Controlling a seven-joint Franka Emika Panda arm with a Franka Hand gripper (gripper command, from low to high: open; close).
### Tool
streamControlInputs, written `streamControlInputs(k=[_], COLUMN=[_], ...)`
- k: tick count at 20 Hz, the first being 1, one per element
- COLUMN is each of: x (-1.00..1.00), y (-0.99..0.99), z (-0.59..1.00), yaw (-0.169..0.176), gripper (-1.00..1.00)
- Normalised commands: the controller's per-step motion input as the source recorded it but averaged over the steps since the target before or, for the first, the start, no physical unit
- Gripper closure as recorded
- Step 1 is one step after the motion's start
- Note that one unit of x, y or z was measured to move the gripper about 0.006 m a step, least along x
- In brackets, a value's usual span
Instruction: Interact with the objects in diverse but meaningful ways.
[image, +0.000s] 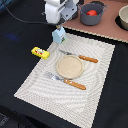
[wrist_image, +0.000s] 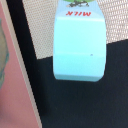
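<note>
Though above milk carton (image: 59, 34), claw's fingers hidden.

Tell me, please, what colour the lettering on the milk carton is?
Red, on the pale blue milk carton; the wrist view shows it best.

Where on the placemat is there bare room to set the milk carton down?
Free: the placemat in front of the fork, and beyond the knife. Crowded: plate between the cutlery; milk carton under the gripper.
</note>
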Motion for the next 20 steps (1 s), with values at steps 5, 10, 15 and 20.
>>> streamControlInputs(k=[5, 10, 15, 20], x=[0.07, -0.03, -0.22, -0.23], y=[0.04, 0.04, 0.06, 0.04], z=[-0.33, -0.41, -0.41, -0.29], yaw=[0.044, 0.04, 0.036, 0.045], gripper=[-1.0, -1.0, 1.0, 1.0])
